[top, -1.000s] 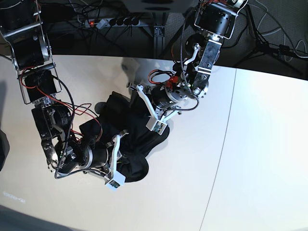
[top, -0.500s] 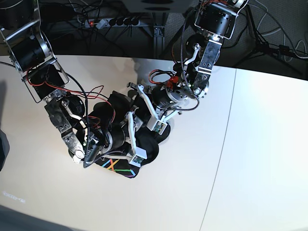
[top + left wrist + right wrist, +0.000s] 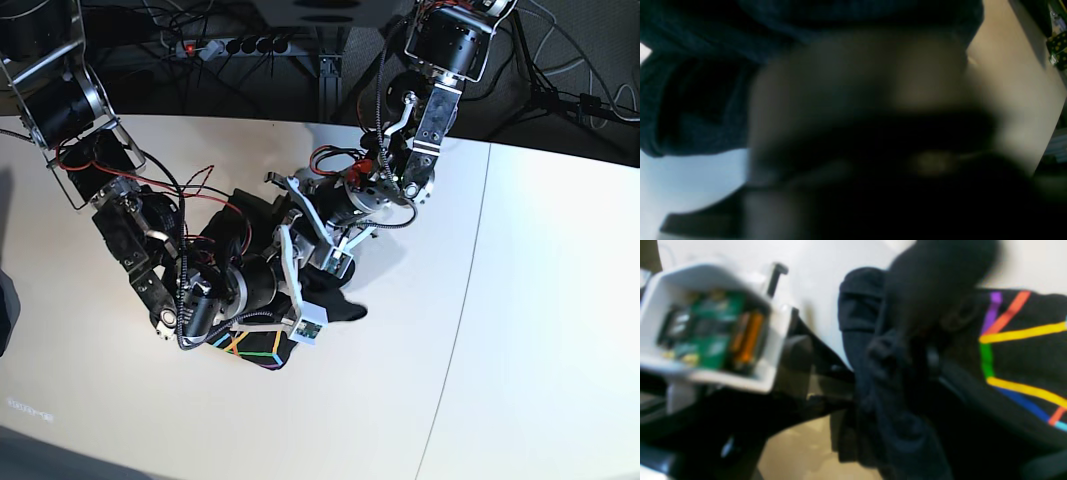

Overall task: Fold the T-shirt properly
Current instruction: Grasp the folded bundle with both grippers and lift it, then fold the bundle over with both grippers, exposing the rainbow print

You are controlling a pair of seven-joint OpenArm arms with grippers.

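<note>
Around the T-shirt (image 3: 250,300) the table (image 3: 520,300) is pale, with a thin seam (image 3: 455,330) running down it well to the shirt's right. Behind the table's far edge, beyond the shirt, a power strip (image 3: 235,45) lies among dark cables. My own two arms cross over the shirt and hide most of it from the base view; the white camera housing (image 3: 710,323) on my left wrist also fills the left of my right wrist view.

Compared with a second ago, my right arm has swung in over the shirt's middle, its wrist now close under my left one. The shirt has been turned over at its near edge: the rainbow line print (image 3: 255,345) now faces up there, where only plain black cloth showed before. A black flap (image 3: 345,312) now pokes out to the right.

The shirt lies bunched on the table, its bulk beneath both wrists. My right gripper (image 3: 300,300) hangs over the shirt just above the print with its jaws spread apart; I cannot see cloth held between them. My left gripper (image 3: 300,225) is well above the table at the shirt's far side, and its wrist view is a dark blur against black fabric, so I cannot tell how its jaws stand.
</note>
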